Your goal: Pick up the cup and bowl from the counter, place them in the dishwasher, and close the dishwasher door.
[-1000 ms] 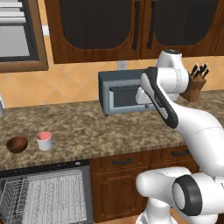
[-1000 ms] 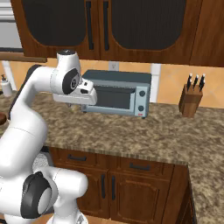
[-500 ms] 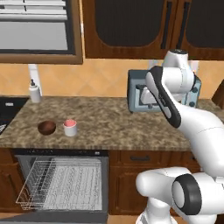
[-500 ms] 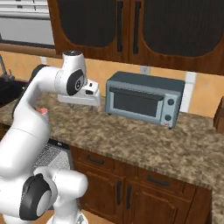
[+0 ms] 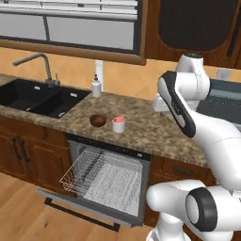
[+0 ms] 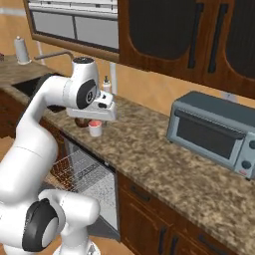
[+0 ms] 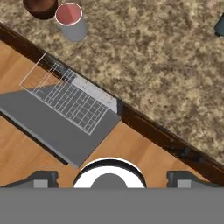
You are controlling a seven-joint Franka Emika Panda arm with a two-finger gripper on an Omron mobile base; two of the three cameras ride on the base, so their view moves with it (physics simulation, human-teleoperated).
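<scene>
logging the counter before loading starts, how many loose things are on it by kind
cup: 1
bowl: 1
soap bottle: 1
toaster oven: 1
total: 4

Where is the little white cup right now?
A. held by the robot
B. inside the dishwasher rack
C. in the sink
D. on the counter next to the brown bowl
D. The cup stands on the counter right beside the bowl, above the open dishwasher.
</scene>
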